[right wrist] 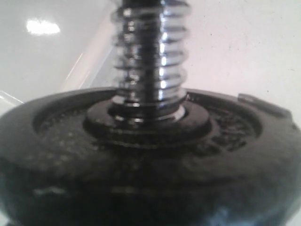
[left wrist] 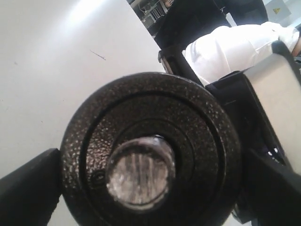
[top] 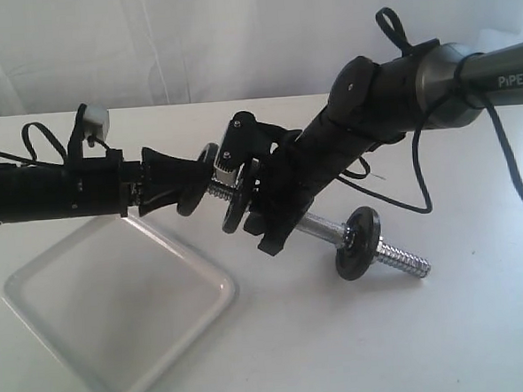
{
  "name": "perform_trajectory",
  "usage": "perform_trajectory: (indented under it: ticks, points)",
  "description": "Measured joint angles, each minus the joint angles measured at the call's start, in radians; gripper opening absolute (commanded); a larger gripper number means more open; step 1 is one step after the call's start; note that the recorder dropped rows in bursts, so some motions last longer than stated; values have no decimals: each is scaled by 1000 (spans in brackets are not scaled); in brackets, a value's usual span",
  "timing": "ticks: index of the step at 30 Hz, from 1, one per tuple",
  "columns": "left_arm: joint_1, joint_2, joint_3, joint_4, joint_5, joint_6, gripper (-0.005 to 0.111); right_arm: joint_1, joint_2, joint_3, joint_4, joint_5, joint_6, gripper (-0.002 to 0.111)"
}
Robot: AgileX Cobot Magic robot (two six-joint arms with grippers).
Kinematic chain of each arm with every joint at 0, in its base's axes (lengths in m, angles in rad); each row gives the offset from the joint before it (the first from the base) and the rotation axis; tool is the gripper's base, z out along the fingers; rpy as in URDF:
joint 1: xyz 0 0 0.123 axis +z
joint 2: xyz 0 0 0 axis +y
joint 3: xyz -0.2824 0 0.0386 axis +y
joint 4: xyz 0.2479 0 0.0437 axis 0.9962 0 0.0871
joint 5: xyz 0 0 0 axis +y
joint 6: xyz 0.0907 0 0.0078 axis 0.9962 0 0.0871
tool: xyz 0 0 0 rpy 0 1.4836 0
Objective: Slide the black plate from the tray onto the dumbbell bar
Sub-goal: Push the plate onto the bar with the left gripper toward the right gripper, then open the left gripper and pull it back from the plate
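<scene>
The dumbbell bar (top: 321, 230) is lifted at a slant over the table, and my right gripper (top: 264, 215) is shut on it towards the raised end. One black disc (top: 358, 242) sits near its low threaded end (top: 406, 261), another (top: 236, 211) right beside the right gripper. The black plate (top: 191, 202) is on the bar's raised end. In the left wrist view the plate (left wrist: 155, 108) fills the picture, with the bar's tip (left wrist: 141, 172) in its hole. My left gripper (top: 183, 185) stands open, its fingers (left wrist: 28, 188) flanking the rim. The right wrist view shows a disc (right wrist: 141, 155) and threads (right wrist: 150, 56).
The white tray (top: 118, 320) lies on the table at the front left, under and in front of the left arm. A black cable (top: 421, 191) hangs from the right arm down to the table behind the bar.
</scene>
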Motion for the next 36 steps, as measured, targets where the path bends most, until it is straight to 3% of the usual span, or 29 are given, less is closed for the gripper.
perform_trajectory:
  ticks: [11,20,28,36]
  points:
    - [13,-20,0,210,87,70,105,-3,6,2,10,-47,21,0]
    - [47,-28,0,338,78,17,105,-3,11,5,7,-41,21,0]
    - [144,-55,0,350,77,-49,105,-3,13,5,-16,-41,19,0]
    - [174,-85,0,350,75,-67,105,-3,39,5,-22,-44,-12,0]
